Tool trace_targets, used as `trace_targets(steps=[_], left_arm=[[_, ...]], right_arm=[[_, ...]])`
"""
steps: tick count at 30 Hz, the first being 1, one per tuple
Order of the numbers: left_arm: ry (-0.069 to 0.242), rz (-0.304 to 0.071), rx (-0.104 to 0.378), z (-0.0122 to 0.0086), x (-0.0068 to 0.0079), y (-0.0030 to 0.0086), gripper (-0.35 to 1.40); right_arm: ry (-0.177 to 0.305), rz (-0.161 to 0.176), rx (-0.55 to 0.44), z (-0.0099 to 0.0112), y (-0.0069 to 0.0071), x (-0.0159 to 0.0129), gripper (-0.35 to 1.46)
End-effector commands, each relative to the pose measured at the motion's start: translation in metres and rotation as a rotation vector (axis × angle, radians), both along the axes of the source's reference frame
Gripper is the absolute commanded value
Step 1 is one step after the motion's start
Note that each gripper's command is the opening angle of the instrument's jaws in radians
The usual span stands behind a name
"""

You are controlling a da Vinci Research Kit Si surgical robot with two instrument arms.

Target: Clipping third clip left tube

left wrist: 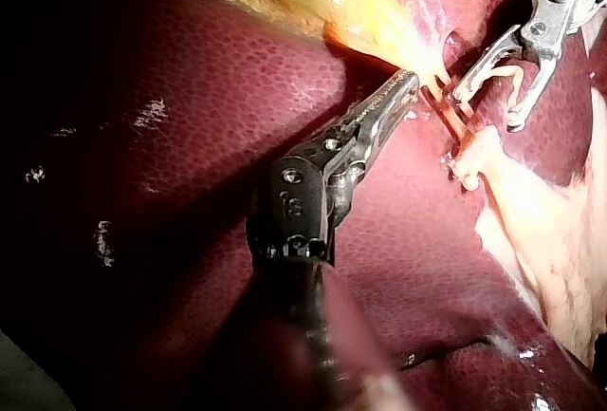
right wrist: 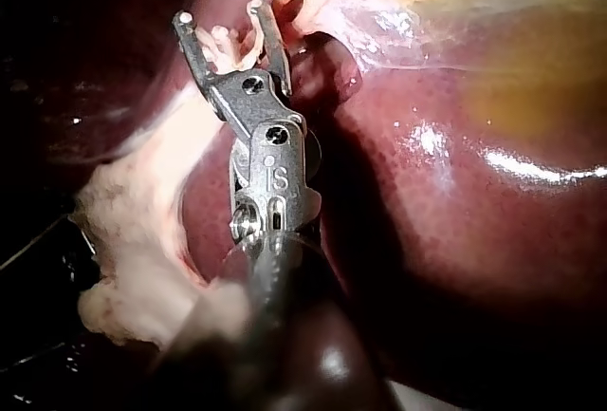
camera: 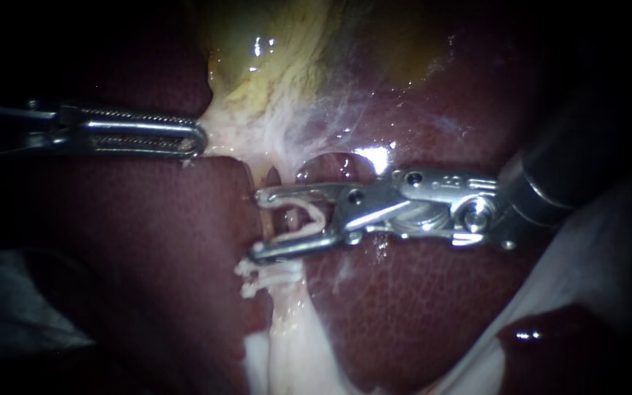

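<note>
In the endoscope view my right instrument (camera: pixel 257 223) reaches in from the right. Its jaws stand wide apart beside the pale tube (camera: pixel 281 219) that runs down from the gallbladder (camera: pixel 272 66). A pale U-shaped clip (camera: pixel 314 216) sits between the jaws and touches both. Just below them a white ridged piece (camera: pixel 265 278) crosses the tube; it looks like a clip. My left instrument (camera: pixel 197 139) comes from the left, its jaws shut on pale tissue at the gallbladder's lower edge. The left wrist view shows its jaws (left wrist: pixel 410 84) beside the tube (left wrist: pixel 441 112). In the right wrist view my right instrument (right wrist: pixel 223 12) is beside pale tissue.
Dark red liver (camera: pixel 148 241) lies on both sides of the tube, and another lobe (camera: pixel 418 307) lies under the right instrument. Pale fatty tissue (camera: pixel 287 344) hangs below the tube. White sheeting (camera: pixel 587 249) shows at the right.
</note>
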State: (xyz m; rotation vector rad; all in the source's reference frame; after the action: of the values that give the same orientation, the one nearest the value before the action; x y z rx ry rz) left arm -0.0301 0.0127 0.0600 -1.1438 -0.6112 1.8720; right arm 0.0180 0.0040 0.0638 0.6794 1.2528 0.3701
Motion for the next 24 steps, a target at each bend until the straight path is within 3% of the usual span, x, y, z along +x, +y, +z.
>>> trace_targets(steps=[1, 6, 14, 20, 24], left_arm=[[0.0, 0.0, 0.0, -0.0001, 0.0, 0.0, -0.35], [0.0, 0.0, 0.0, -0.0001, 0.0001, 0.0, -0.35], [0.0, 0.0, 0.0, -0.0001, 0.0001, 0.0, -0.35], [0.0, 0.0, 0.0, -0.0001, 0.0001, 0.0, -0.35], [0.0, 0.0, 0.0, -0.0001, 0.0001, 0.0, -0.35]], right_arm=[[-0.002, 0.0, 0.004, 0.0004, 0.0001, -0.0002, 0.48], [-0.009, 0.008, 0.024, 0.0017, 0.0004, -0.0007, 0.48], [-0.025, 0.017, 0.065, 0.0054, 0.0009, -0.0002, 0.49], [-0.012, -0.009, 0.1, 0.006, 0.0006, 0.0009, 0.49], [0.024, -0.015, 0.127, 0.0061, 0.0004, 0.0013, 0.49]])
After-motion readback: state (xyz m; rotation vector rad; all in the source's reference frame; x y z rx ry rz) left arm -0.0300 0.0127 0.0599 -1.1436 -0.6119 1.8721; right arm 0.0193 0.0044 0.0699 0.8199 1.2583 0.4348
